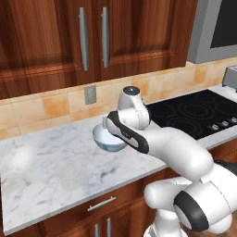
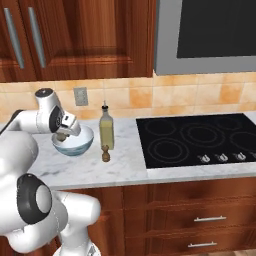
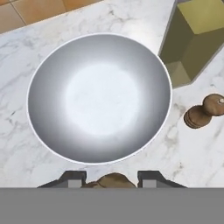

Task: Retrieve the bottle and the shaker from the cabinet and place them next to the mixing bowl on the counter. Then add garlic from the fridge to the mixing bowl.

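In the middle of the hand view sits the mixing bowl (image 3: pixel 99 97), round and glossy, looking empty from above, on the white marble table (image 3: pixel 26 48). At the bottom edge of that view the pincer (image 3: pixel 111 178) has its two dark tips on either side of a small brownish lump — that's the garlic (image 3: pixel 111 180), clamped between them just above the bowl's near rim.

In the right base view the pincer (image 2: pixel 63 135) hangs over the left side of the bowl (image 2: pixel 73 144), with the garlic (image 2: pixel 62 136) as a tiny brown speck under it. Just right of the bowl stands the bottle (image 2: pixel 106 129), upright, yellow-olive liquid inside, dark little top. The shaker (image 2: pixel 105 154) is a small brown thing in front of the bottle, toward the table's front edge — close beside both bottle and bowl, though I can't tell if it touches either. In the hand view the shaker (image 3: pixel 203 111) shows at the right with the bottle (image 3: pixel 197 39) in the upper right corner.

In the left base view the arm covers only the right part of the bowl (image 1: pixel 107 141); its left side and front show at frame centre. The black cooktop (image 2: pixel 192 138) lies to the right.
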Tool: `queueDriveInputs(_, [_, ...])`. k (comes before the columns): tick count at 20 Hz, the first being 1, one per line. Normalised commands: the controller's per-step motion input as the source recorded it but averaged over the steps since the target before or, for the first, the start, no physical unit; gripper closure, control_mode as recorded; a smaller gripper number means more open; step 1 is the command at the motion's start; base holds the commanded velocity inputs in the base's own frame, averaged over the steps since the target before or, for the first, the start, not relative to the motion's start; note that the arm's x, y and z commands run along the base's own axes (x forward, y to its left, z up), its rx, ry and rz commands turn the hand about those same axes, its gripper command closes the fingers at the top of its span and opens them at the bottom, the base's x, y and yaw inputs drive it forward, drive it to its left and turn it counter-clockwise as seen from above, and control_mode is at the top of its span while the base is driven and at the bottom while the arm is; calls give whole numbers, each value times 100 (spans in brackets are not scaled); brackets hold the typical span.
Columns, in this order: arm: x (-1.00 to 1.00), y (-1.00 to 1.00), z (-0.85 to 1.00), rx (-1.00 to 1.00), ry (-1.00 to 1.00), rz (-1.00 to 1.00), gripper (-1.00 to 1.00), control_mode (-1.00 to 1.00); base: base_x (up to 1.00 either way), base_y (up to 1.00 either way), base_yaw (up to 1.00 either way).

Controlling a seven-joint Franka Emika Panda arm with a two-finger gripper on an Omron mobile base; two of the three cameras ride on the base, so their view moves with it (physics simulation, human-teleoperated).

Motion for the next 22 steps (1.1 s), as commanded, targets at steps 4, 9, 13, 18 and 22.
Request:
queueDriveInputs(4, [51, 0, -8, 0, 0, 0, 100, -100, 0, 0, 0])
queueDriveInputs(9, [34, 10, 0, 0, 0, 0, 100, -100, 0, 0, 0])
queueDriveInputs(13, [14, 19, -3, 0, 0, 0, 100, -100, 0, 0, 0])
queueDriveInputs(18, [22, 10, -15, 0, 0, 0, 100, -100, 0, 0, 0])
queueDriveInputs(22, [10, 3, -26, 0, 0, 0, 100, -100, 0, 0, 0])
